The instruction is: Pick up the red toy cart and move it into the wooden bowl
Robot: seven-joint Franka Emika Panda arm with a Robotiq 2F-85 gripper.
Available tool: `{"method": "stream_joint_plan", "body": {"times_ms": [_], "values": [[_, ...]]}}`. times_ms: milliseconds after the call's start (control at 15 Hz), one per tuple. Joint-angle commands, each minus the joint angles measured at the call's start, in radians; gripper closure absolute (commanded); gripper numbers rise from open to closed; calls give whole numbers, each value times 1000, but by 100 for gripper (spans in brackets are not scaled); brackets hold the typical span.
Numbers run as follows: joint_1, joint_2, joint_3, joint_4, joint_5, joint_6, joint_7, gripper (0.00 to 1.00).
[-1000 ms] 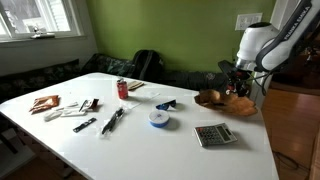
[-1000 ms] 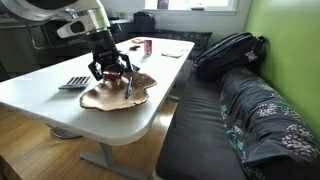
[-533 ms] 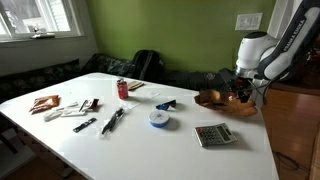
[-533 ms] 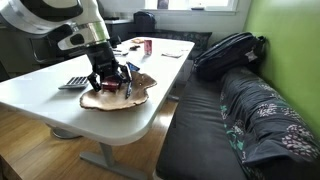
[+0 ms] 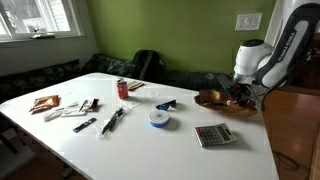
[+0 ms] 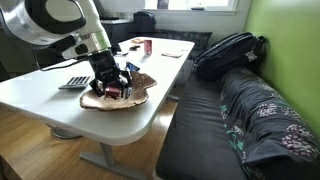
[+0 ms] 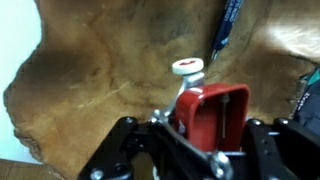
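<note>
The red toy cart (image 7: 212, 115), with a white wheel and a metal wire part, sits between my gripper's fingers in the wrist view. The gripper (image 7: 195, 128) is opening and letting it go low inside the wooden bowl (image 7: 90, 70). The wide brown bowl with its wavy rim shows in both exterior views (image 5: 213, 100) (image 6: 138, 97), near the table's end. The gripper (image 5: 238, 95) (image 6: 110, 86) reaches down into the bowl there, and it hides the cart in the first.
A blue pen (image 7: 225, 30) lies in the bowl beyond the cart. A grey calculator (image 5: 213, 135) (image 6: 76, 83) lies beside the bowl. A white tape roll (image 5: 159, 118), a red can (image 5: 123, 89) and small items are farther along the table. A black backpack (image 6: 228, 52) sits on the bench.
The arm has come down with the cart, from just above the bowl to low inside it. Nothing else on the table moved.
</note>
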Motion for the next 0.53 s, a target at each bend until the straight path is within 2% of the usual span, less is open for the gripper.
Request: {"method": "stream_joint_plan", "body": {"times_ms": [0,67,133,200,333,467], "values": [[-4,-11,10,-13,134,8,-141,41],[-12,-43,20,-19,172,-42,-182,34],[-73,-111,81,-38,211,-88,-257,25],[-94,-148,104,-43,238,-135,-311,18],[-232,-253,246,-53,324,-279,-467,3],[-310,-307,324,-28,457,-426,-596,0]]}}
